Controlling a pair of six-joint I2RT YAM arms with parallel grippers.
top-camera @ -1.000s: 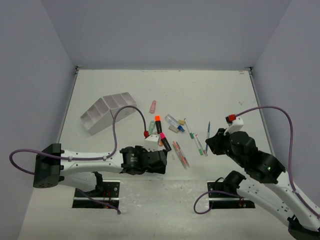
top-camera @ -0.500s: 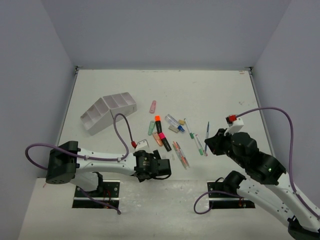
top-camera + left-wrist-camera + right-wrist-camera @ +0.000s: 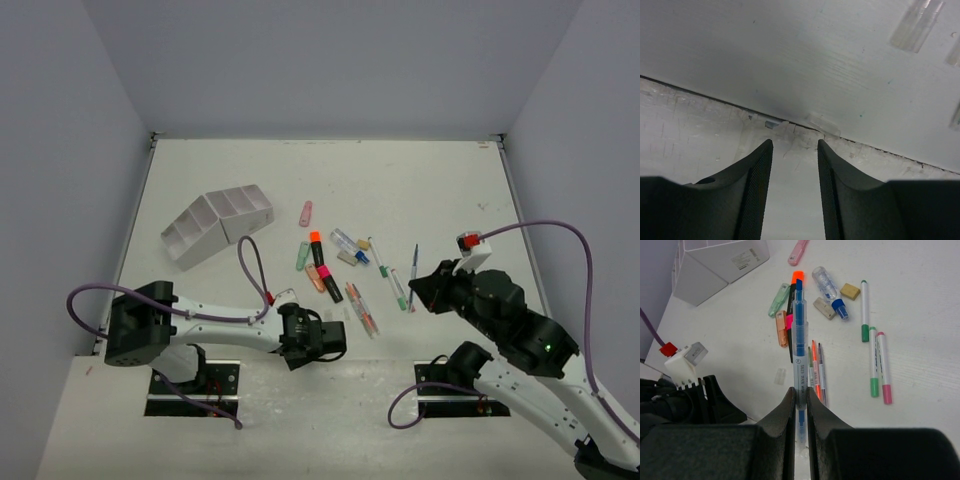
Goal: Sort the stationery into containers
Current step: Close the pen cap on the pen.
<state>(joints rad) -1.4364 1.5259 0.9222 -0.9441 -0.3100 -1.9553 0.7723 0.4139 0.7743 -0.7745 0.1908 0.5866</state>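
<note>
The stationery lies scattered mid-table: orange and pink markers [image 3: 318,265], green-tipped pens [image 3: 397,285], beige pieces [image 3: 348,258] and a pink piece [image 3: 306,213]. My right gripper [image 3: 800,392] is shut on a clear blue pen [image 3: 800,340], which it holds above the pile and pointing at the orange marker [image 3: 798,276]. In the top view the right gripper [image 3: 418,288] hovers right of the pens. My left gripper [image 3: 330,345] is low at the table's near edge. Its jaws [image 3: 795,142] stand apart with nothing between them. The white compartment containers [image 3: 215,225] stand at the back left.
A small clear cap [image 3: 779,376] lies near the table's front edge, and another clear bit [image 3: 822,125] sits right on the edge seam. Green and pink markers [image 3: 877,365] lie right of the held pen. The left arm [image 3: 695,400] shows at lower left.
The left arm has drawn back from the markers toward the table's near edge, and its jaws have narrowed, empty. The right gripper holds the blue pen almost still.
</note>
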